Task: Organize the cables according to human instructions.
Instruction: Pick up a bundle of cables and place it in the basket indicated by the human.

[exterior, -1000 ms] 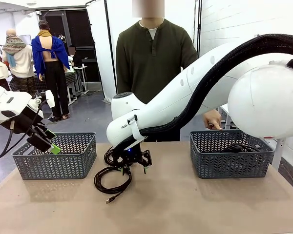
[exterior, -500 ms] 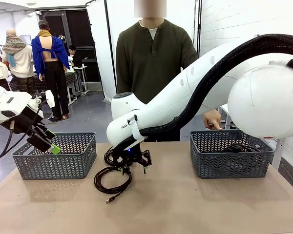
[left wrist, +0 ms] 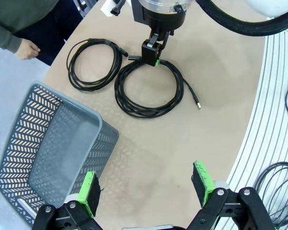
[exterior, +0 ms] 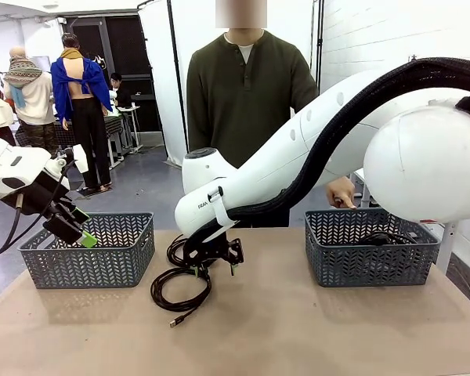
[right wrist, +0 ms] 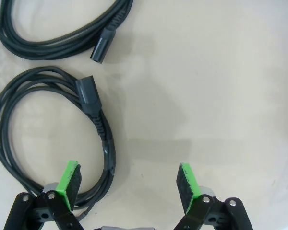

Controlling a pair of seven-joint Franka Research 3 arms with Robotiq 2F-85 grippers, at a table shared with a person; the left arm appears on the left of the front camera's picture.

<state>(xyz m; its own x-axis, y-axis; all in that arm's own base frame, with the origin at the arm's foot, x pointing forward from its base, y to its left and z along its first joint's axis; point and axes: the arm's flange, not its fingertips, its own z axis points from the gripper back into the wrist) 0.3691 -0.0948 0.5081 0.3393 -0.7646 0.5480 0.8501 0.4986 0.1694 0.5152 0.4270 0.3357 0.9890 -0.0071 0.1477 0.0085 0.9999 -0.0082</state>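
Right jaws: spread wide, nothing held; a bit of the near coil and bare desk (right wrist: 149,110) between the green pads (right wrist: 69,179). They point straight down at the far edge of the near coil (left wrist: 149,113). One pad sits over the coil's strands; can't tell if it touches. A plug end (right wrist: 86,91) of that coil lies just ahead of the same pad

Left jaws: also spread wide and empty, pads (left wrist: 89,191) up in the air, well left of the near coil

Near coil: black cable in round loops, flat on the desk, mid-desk. A thin plug tail (left wrist: 198,103) trails out from it on the robot's side

Far coil (left wrist: 92,87): second black cable, flat on the desk, just beside the near coil on its far-left side, toward the person. Whether the two touch, can't tell

Left basket (exterior: 86,262): grey mesh, left of the near coil, clearly apart from it; the left jaws hang near it

Right basket (exterior: 372,266): same grey mesh, well right of the near coil. A dark cable (exterior: 380,237) lies inside it

Person (exterior: 247,94): stands beyond the near coil, at the desk's far side. One hand (exterior: 341,192) is down to the coil's far right, near the right basket's far rim; contact with the rim not clear
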